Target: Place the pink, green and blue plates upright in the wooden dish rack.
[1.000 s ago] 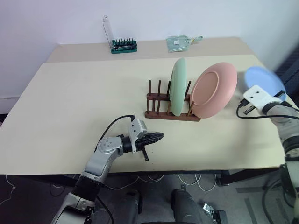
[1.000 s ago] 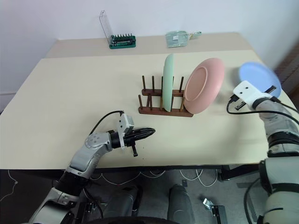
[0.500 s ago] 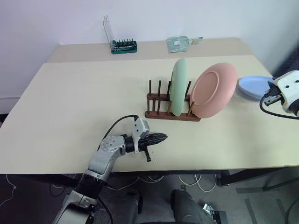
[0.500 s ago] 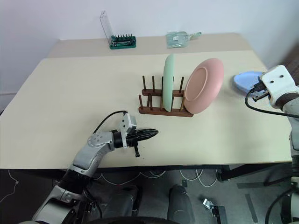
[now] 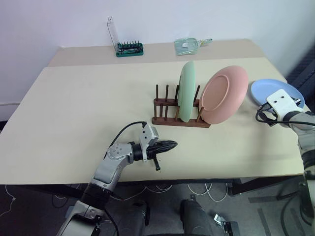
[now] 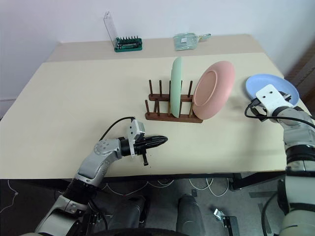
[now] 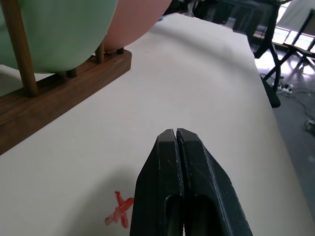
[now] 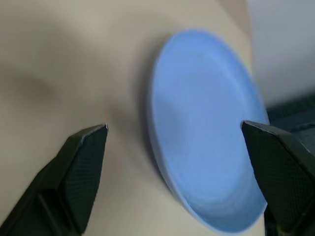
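The light blue round matte plate (image 6: 272, 89) lies flat on the beige counter (image 6: 88, 93), just ahead of the right pincer (image 8: 177, 162), whose two black fingers (image 8: 81, 162) stand wide apart and empty. In the right wrist view the fingers bracket the plate's near rim, one tip over bare counter beside it, the other over its far side; they do not appear to touch it. The plate sits close to the counter's right edge, so there is little room beyond it, and a push outward could slide it off.

The small dark brown wooden dish rack (image 5: 179, 120) stands well to the left of that pincer. It already holds the pale green round plate (image 5: 188, 91) upright between pegs and the salmon pink round plate (image 5: 225, 93) leaning at its right end. Empty pegs remain on the rack's left side, past both plates.

The left pincer (image 5: 167, 145) is closed on nothing, level above the counter just in front of the rack, beside a small red cross mark (image 7: 119, 215). Though nearer to the free slots, it is far from the blue plate, so the pickup looks like the right arm's job.
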`<state>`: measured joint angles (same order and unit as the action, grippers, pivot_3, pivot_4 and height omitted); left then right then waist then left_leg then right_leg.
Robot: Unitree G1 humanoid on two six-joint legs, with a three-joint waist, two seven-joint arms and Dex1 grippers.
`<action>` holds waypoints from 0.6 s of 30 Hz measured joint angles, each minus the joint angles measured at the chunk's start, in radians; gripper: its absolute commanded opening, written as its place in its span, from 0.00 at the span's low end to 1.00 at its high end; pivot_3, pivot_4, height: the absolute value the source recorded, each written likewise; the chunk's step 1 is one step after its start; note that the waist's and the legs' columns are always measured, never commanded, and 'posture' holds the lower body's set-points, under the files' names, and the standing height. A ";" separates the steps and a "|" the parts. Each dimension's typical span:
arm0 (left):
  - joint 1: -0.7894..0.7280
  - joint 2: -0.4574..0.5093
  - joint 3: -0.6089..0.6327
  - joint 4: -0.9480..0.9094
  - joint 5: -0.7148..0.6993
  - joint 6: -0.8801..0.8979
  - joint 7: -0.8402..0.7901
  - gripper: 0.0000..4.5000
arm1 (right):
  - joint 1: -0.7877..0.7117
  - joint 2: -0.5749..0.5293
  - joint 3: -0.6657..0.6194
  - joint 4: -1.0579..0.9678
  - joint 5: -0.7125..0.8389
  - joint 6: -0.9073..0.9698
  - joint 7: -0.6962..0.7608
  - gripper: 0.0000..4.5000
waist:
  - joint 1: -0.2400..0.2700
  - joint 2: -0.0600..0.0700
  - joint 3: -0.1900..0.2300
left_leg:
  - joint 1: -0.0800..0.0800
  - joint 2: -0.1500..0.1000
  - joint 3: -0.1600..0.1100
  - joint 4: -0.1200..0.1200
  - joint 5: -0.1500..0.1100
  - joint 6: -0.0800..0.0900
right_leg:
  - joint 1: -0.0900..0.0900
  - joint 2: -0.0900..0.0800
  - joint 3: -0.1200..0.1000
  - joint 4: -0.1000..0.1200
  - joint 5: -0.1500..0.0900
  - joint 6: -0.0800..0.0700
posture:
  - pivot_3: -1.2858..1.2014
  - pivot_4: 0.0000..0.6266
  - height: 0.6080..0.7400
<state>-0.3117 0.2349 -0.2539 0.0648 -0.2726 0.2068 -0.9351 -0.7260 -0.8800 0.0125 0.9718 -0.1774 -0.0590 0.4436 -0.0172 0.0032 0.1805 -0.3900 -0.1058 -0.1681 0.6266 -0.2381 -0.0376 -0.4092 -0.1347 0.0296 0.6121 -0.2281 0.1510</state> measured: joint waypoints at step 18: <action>0.009 0.014 0.007 -0.001 0.000 -0.005 0.021 0.00 | -0.152 0.031 0.025 0.275 -0.040 -0.003 -0.061 0.02 | 0.000 0.000 0.000 | 0.000 0.000 -0.001 0.000 0.000 0.000 | 0.000 0.000 0.000 0.000 0.000 0.000 | 0.52 0.24 1.00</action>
<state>-0.3023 0.2491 -0.2467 0.0638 -0.2728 0.2021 -0.9145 -0.8776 -0.8486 0.0378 1.2471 -0.2175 -0.0623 0.3830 -0.0175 0.0031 0.1804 -0.3901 -0.1061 -0.1688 0.6267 -0.2381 -0.0377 -0.4090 -0.1345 0.0297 0.6122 -0.2281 0.1511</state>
